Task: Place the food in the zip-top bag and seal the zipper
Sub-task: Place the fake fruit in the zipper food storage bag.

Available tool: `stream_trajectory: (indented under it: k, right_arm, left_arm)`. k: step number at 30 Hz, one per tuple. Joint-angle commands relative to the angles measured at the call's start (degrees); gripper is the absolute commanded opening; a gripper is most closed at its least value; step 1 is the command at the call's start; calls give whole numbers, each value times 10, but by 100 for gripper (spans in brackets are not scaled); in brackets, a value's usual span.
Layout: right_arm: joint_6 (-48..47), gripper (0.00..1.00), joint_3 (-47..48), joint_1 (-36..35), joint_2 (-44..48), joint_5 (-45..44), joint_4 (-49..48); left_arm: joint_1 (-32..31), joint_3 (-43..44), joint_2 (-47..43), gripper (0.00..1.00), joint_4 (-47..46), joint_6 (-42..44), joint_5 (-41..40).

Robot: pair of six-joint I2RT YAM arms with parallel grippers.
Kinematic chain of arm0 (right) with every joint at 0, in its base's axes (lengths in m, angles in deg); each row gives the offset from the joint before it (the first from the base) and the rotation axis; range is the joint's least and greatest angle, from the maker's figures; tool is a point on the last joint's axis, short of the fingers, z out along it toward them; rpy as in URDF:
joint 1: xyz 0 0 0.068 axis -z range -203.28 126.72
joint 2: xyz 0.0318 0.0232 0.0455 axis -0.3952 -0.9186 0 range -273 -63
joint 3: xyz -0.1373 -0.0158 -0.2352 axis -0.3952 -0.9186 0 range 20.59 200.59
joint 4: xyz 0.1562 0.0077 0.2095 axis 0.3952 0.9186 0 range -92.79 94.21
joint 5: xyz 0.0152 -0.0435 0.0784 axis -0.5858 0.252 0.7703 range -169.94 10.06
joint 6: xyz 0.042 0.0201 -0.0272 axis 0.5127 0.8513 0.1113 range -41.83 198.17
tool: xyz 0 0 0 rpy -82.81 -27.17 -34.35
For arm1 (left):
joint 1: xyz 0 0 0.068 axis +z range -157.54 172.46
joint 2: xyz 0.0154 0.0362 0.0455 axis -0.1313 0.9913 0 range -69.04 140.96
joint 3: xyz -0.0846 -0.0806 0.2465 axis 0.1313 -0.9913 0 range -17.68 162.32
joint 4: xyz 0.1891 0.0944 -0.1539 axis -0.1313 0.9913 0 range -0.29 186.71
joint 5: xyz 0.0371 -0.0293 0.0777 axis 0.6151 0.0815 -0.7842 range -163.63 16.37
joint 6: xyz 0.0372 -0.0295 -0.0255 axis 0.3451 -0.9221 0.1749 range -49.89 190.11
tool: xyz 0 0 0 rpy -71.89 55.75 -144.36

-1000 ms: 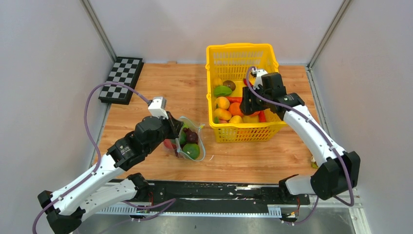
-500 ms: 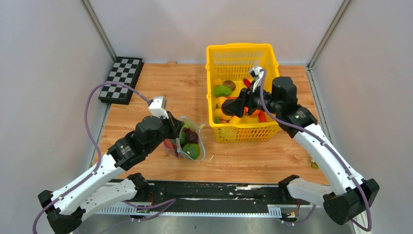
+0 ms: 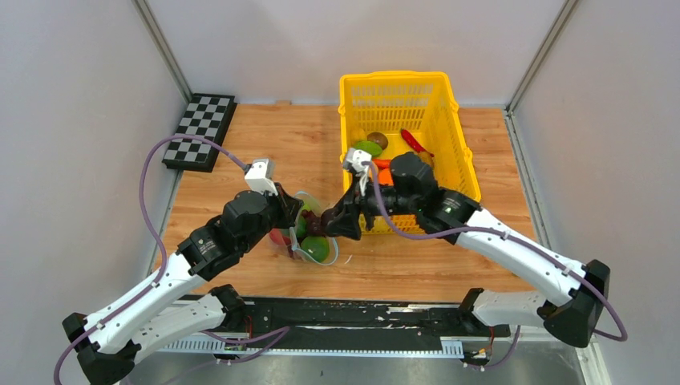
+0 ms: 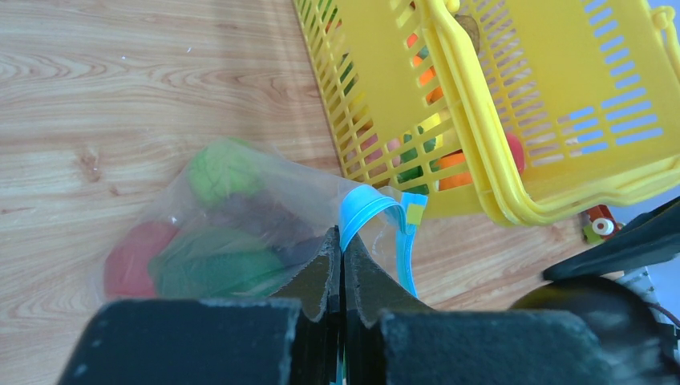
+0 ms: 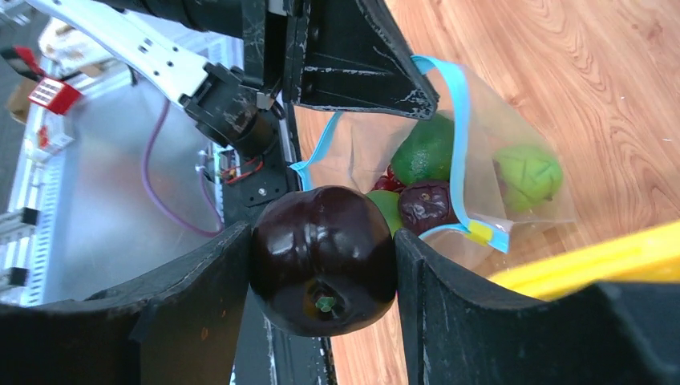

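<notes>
The clear zip-top bag point(image 3: 319, 243) lies on the wooden table left of the basket, its mouth open, with green, dark and red food inside. My left gripper point(image 4: 343, 241) is shut on the bag's rim at the teal-blue zipper point(image 4: 365, 208), holding the mouth up. My right gripper point(image 5: 321, 237) is shut on a glossy dark purple plum point(image 5: 323, 257) and hovers just in front of the bag's mouth point(image 5: 459, 136). In the top view the right gripper point(image 3: 333, 223) sits right beside the bag, facing the left gripper point(image 3: 290, 215).
A yellow mesh basket point(image 3: 405, 84) with more fruit and vegetables stands at the back right, close to the bag. A checkerboard point(image 3: 200, 131) lies at the back left corner. Grey walls enclose the table on three sides.
My right arm has swung out of the basket to the left and up, carrying the plum to the bag's mouth. The left arm and the bag have stayed put.
</notes>
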Motion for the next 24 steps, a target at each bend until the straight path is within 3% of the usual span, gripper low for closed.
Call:
stream_trajectory:
  k: [1,8,19,24]
  right_arm:
    - [-58,32,22,-58,-42,-100,-22]
    - [-105,32,33,-114,-108,-206,-55]
    - [-120,36,-44,-123,-152,-245,-285]
    - [-152,39,-16,-132,-209,-315,-256]
  left_arm:
    - [3,5,-2,3,-25,-6,2]
    - [3,5,-7,3,-20,-6,-2]
    - [3,2,-8,3,-18,-8,-6]
    - [3,4,-12,3,-13,-9,-9]
